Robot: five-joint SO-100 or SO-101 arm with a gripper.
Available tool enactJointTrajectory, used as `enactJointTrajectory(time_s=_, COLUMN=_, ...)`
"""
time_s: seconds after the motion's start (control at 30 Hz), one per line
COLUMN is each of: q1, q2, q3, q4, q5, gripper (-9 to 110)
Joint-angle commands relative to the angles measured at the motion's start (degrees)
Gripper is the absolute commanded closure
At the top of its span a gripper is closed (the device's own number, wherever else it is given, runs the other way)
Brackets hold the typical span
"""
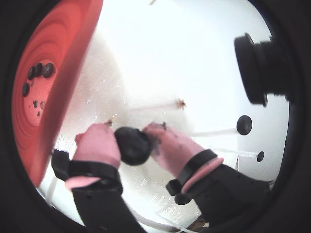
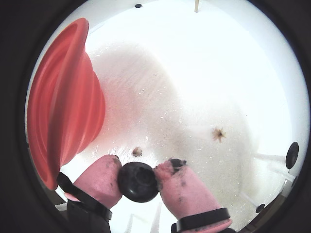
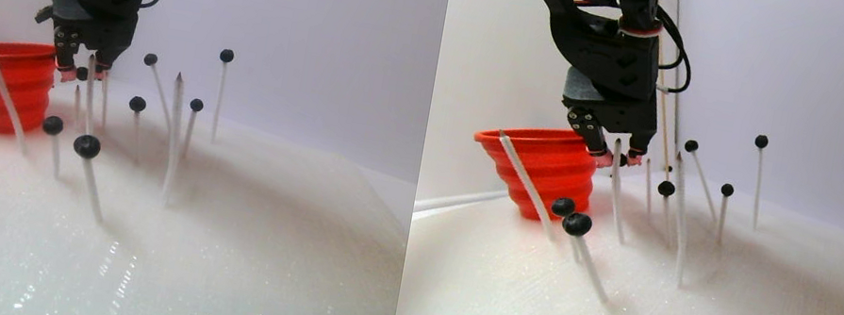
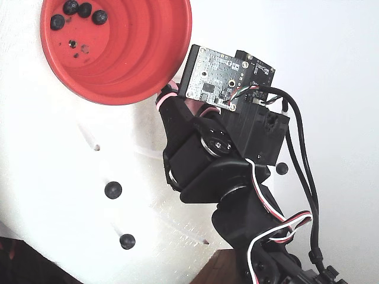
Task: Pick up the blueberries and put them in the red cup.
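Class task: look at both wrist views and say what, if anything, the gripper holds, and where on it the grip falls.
The gripper holds one blueberry, pinched on its two opposite sides between the pink fingertips, beside the red cup.

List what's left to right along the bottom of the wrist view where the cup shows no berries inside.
Cup → left pink finger → held berry → right pink finger.
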Motion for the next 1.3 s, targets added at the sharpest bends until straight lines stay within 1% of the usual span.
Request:
enactJointTrajectory(time_s=0.0, q1=0.44, q2=8.00, q3=0.00, q4=0.53, q5=-0.35, gripper=90)
enactJointTrajectory(time_s=0.6, q1=1.05, q2=17.40, q3=4.22, q4=6.94, q5=-1.05, gripper=90)
enactJointTrajectory(time_s=1.27, q1=-3.08, q2=29.53, q3=7.29, q4=15.29, q5=-0.70, gripper=89)
